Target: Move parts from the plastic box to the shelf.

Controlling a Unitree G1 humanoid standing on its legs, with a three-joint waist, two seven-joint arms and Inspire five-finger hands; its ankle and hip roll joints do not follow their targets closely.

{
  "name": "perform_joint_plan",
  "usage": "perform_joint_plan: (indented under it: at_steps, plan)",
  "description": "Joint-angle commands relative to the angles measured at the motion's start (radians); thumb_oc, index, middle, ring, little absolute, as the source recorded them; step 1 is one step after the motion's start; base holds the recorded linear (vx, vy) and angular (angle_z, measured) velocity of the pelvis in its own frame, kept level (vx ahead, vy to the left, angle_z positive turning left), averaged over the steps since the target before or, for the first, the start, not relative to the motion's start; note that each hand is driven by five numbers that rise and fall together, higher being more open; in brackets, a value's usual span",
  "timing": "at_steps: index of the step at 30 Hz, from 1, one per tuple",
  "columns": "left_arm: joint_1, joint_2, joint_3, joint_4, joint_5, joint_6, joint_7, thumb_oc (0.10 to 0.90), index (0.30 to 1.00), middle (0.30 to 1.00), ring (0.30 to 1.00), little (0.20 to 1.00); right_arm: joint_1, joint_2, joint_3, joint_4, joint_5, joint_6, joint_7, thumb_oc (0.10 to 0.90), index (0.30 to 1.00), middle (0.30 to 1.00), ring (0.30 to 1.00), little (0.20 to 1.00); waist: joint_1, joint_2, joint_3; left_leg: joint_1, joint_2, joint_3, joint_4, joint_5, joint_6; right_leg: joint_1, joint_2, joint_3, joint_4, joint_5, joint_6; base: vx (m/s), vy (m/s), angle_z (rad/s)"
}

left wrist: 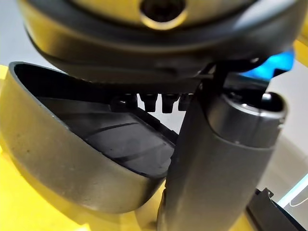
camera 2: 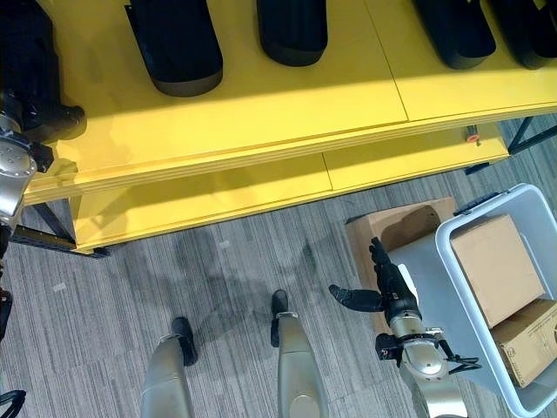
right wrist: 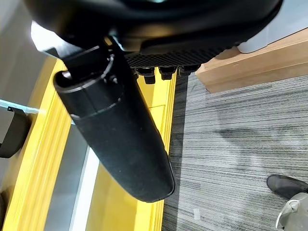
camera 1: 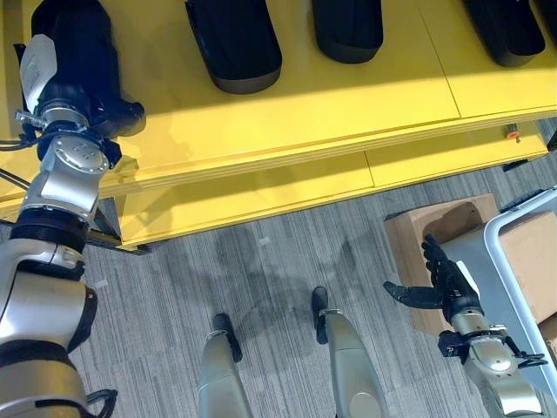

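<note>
The left hand (camera 1: 87, 96) rests on a black part (camera 1: 74, 52) on the yellow shelf (camera 1: 348, 96) at ten o'clock; its fingers are spread and do not grip the part. The right hand (camera 2: 396, 292), fingers spread and empty, hangs at four o'clock beside the grey plastic box (camera 2: 452, 287), whose far side is cut off.

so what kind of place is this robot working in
Probably a workshop or factory parts store. A long yellow shelf holds a row of black moulded parts, and a grey plastic box with cardboard cartons in it stands on grey carpet flooring.
</note>
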Motion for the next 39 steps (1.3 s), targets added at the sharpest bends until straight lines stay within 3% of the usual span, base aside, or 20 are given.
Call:
perform_joint_plan:
  at_steps: [1,7,14,27,31,39]
  plan:
    - [-0.12,0.105,-0.035,-0.009,0.004,-0.057,0.051,0.9,1.0,1.0,1.0,1.0,0.046,-0.08,-0.099,-0.093,0.014,-0.085,-0.009,0.9,1.0,1.0,1.0,1.0,-0.003,0.011,-0.093,0.037,0.002,-0.004,-0.033,-0.019,0.056,0.136,-0.039,0.057,-0.052,-0.059,0.037,0.0,0.0,0.0]
    - [-0.104,0.112,-0.023,-0.064,-0.032,-0.079,0.04,0.9,1.0,1.0,1.0,1.0,0.047,-0.082,-0.104,-0.09,0.011,-0.085,-0.006,0.9,1.0,1.0,1.0,1.0,0.001,0.017,-0.091,0.05,-0.001,-0.005,-0.042,-0.015,0.052,0.143,-0.04,0.053,-0.047,-0.063,0.035,0.0,-0.003,0.01]
    - [-0.04,0.113,0.041,-0.145,-0.186,-0.136,0.003,0.9,1.0,1.0,1.0,1.0,0.04,-0.075,-0.11,-0.081,0.006,-0.08,-0.003,0.9,1.0,1.0,1.0,1.0,0.012,0.023,-0.085,0.07,-0.002,-0.011,-0.05,-0.009,0.046,0.16,-0.043,0.05,-0.035,-0.071,0.03,-0.01,-0.013,0.03]
    - [0.103,0.046,0.162,-0.297,-0.428,-0.224,-0.006,0.9,1.0,1.0,1.0,1.0,0.023,-0.052,-0.115,-0.078,-0.012,-0.076,-0.006,0.9,1.0,1.0,1.0,1.0,0.022,0.027,-0.079,0.125,-0.004,-0.019,-0.073,0.004,0.033,0.209,-0.048,0.042,-0.03,-0.081,0.023,-0.01,-0.013,0.03]
    - [0.19,0.043,0.211,-0.387,-0.465,-0.252,-0.011,0.9,1.0,1.0,1.0,1.0,0.033,-0.038,-0.116,-0.076,-0.016,-0.077,0.0,0.9,1.0,1.0,1.0,1.0,0.03,0.031,-0.081,0.148,-0.003,-0.018,-0.084,0.007,0.031,0.226,-0.051,0.041,-0.029,-0.086,0.023,0.0,0.0,0.0]
    - [0.519,-0.006,0.416,-0.653,-0.427,-0.283,-0.015,0.9,1.0,1.0,1.0,1.0,0.048,-0.012,-0.139,-0.084,-0.042,-0.076,0.007,0.9,1.0,1.0,1.0,1.0,0.053,0.037,-0.076,0.21,-0.004,-0.017,-0.129,0.022,0.023,0.276,-0.059,0.032,-0.042,-0.095,0.021,0.0,0.0,0.0]
